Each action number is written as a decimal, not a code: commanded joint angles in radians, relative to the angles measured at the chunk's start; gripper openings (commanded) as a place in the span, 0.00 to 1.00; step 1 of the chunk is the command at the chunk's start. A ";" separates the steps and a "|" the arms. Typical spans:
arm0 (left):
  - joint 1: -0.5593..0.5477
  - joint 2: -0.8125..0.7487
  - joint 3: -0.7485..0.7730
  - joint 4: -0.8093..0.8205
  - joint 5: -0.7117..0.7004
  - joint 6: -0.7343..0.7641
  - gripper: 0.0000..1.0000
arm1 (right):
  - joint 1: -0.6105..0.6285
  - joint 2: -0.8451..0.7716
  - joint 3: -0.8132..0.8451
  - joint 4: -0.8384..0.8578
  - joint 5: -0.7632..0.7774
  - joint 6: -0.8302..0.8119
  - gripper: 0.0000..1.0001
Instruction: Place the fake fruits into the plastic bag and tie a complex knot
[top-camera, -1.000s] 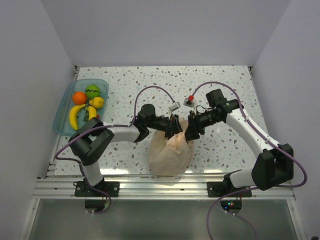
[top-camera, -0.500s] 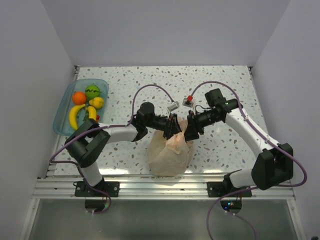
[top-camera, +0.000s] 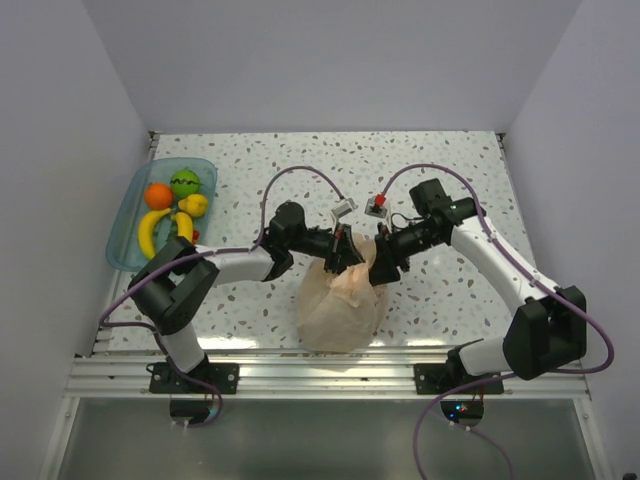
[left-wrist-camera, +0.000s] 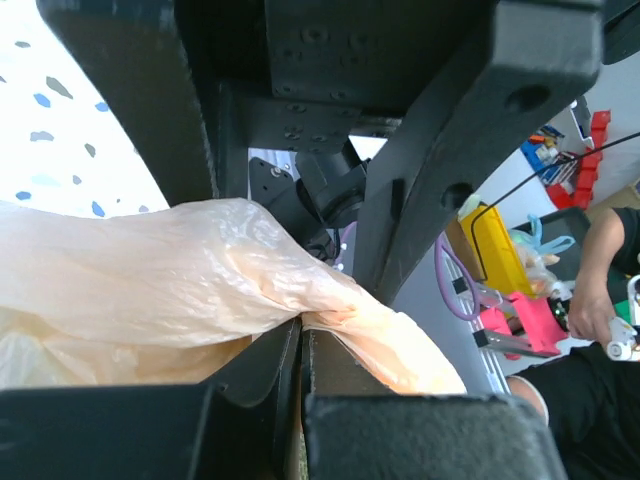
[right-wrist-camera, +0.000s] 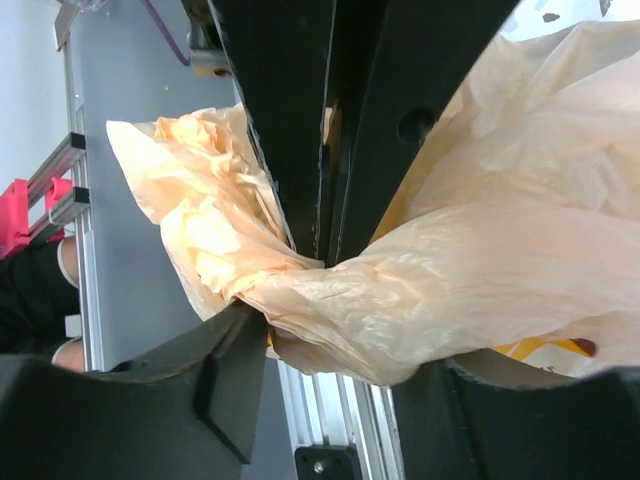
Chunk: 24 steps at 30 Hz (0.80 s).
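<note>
Both arms meet over the plastic bag (top-camera: 338, 308), which sits bulging at the lower middle of the top view, on the worktop (top-camera: 440, 170). The left pincer (top-camera: 343, 256) is clamped on a fold of the peach film, and its wrist view shows the film nipped tight between the closed fingers (left-wrist-camera: 255, 375). The right pincer (top-camera: 379, 262) is half open at the other gathered handle, with the twisted film running between its open jaws in its own view. The two pincers sit just beside each other at the bag's neck, above the body of the bag.

This looks like the tying step. To do it well, I'd keep both tails taut and evenly loaded. The crossing should be worked low against the neck, and the pulls should go sideways rather than up, so the thin film neither tears nor drags the bag over. Whether a knot has closed yet I cannot tell.

Several fake fruits (top-camera: 157, 195) lie in the blue tray (top-camera: 122, 225) at the upper left, well apart from both pincers.
</note>
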 joint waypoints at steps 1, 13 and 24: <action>0.014 -0.001 0.042 0.108 0.006 -0.031 0.00 | 0.002 -0.002 -0.005 -0.038 0.000 -0.060 0.54; 0.011 0.006 0.038 0.138 0.000 -0.070 0.00 | -0.001 -0.014 -0.014 0.074 0.012 0.019 0.31; 0.040 -0.073 0.026 -0.056 -0.009 0.104 0.21 | -0.003 -0.077 -0.054 0.102 0.031 -0.008 0.00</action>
